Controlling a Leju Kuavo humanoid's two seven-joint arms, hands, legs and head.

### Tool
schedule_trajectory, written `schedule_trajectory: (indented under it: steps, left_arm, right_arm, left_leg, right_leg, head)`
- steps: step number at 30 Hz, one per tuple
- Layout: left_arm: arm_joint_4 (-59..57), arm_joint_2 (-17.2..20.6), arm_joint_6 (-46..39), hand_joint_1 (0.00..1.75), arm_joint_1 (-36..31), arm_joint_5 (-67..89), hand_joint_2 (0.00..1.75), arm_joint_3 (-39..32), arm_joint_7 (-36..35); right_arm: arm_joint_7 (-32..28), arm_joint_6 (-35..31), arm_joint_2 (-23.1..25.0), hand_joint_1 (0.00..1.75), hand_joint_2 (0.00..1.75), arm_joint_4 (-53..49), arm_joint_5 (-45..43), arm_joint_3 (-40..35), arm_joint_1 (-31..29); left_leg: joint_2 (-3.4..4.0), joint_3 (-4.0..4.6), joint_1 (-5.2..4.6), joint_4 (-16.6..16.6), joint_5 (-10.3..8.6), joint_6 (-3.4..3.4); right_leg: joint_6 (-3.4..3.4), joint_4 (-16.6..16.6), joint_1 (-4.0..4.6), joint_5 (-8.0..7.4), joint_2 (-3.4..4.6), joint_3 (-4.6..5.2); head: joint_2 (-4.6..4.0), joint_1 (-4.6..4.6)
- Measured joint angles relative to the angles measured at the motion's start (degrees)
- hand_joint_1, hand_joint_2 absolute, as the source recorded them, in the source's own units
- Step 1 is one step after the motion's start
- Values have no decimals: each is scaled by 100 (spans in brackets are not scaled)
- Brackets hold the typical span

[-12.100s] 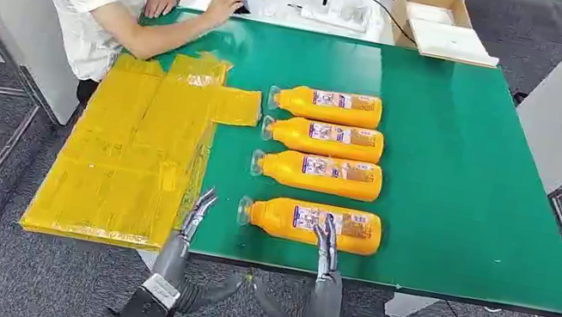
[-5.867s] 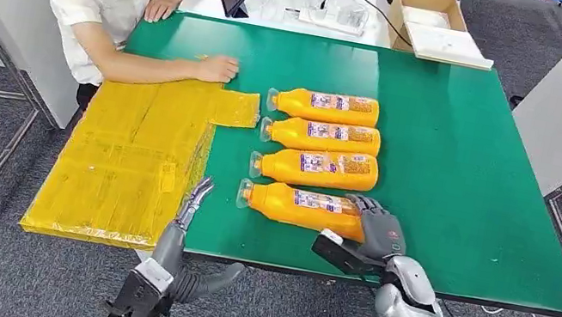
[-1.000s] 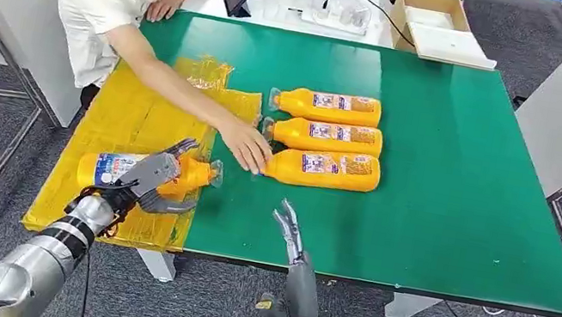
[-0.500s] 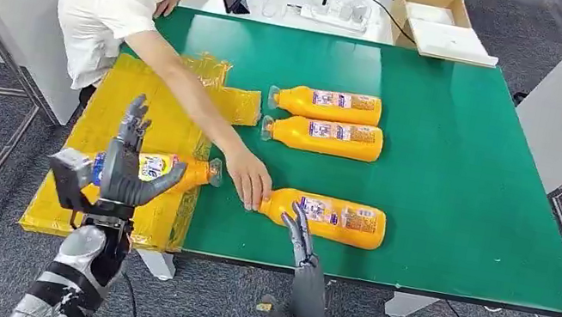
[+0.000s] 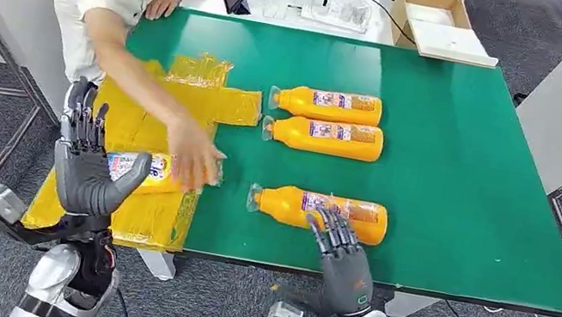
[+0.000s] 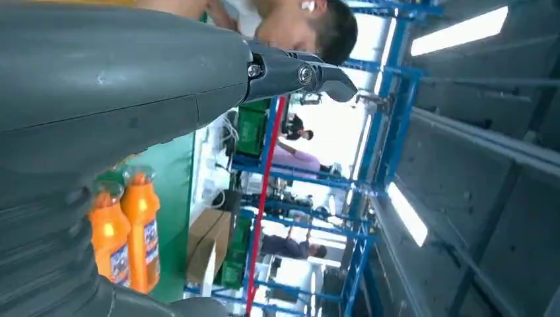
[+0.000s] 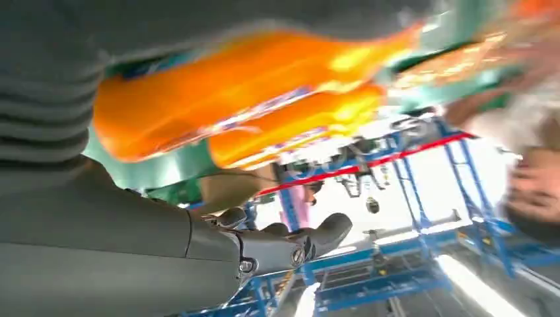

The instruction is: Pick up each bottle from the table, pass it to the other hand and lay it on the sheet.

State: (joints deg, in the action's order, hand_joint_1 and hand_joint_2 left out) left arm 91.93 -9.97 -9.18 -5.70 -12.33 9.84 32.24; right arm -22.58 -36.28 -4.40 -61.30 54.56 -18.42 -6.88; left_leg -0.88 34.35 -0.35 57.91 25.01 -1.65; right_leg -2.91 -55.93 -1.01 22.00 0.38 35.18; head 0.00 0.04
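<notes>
The left hand (image 5: 91, 169) stands raised with its fingers spread and nothing in them. Just beyond its fingers, a bottle (image 5: 138, 169) lies on the yellow sheet (image 5: 146, 124), where a person's hand (image 5: 194, 162) covers its neck end. On the green table (image 5: 465, 182), the right hand (image 5: 344, 257) is released too, fingers apart, their tips at the near side of another lying bottle (image 5: 319, 210). Well beyond those fingertips two bottles (image 5: 326, 120) lie side by side.
</notes>
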Motion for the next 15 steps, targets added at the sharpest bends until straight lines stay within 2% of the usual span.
schedule_trajectory:
  steps: [5, 15]
  left_arm:
    - [55, 0, 39, 0, 55, -29, 175, 148, 2]
    - [39, -13, -160, 0, 69, 271, 175, 568, 197]
  right_arm:
    - [253, -4, -118, 0, 175, 399, 435, 126, -255]
    - [415, 35, -203, 0, 175, 1399, 587, 223, -989]
  left_leg:
    - [-1, 2, 3, 1, 1, 1]
    - [-1, 3, 3, 1, 0, 0]
  right_leg:
    - [0, -1, 3, 0, 0, 2]
    - [0, -1, 2, 0, 0, 3]
  head:
    - [0, -4]
    - [0, -2]
